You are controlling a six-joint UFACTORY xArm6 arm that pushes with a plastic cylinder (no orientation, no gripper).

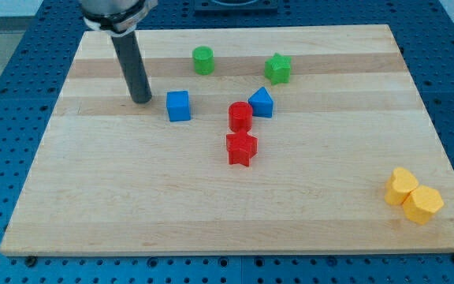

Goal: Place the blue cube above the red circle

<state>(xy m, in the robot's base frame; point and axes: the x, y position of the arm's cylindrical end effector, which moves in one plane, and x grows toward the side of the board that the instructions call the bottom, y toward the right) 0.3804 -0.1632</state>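
I see a pale wooden board (211,213) lying on a blue perforated table (6,87); no containers appear, only loose blocks resting on the board. My tip (141,100) touches the board just left of the blue cube (178,106), with a small gap between them. I have no gripper, only the bare dark rod, holding nothing. The red cylinder (240,116) stands to the cube's right, near it, touching a blue triangular block (262,102) at its upper right. A red star (241,148) sits just below the cylinder. Toward the view's top are a green cylinder (203,60) and a green star (277,69). Two yellow blocks (413,197) touch each other near the bottom right corner. The board's left and lower parts lie open.
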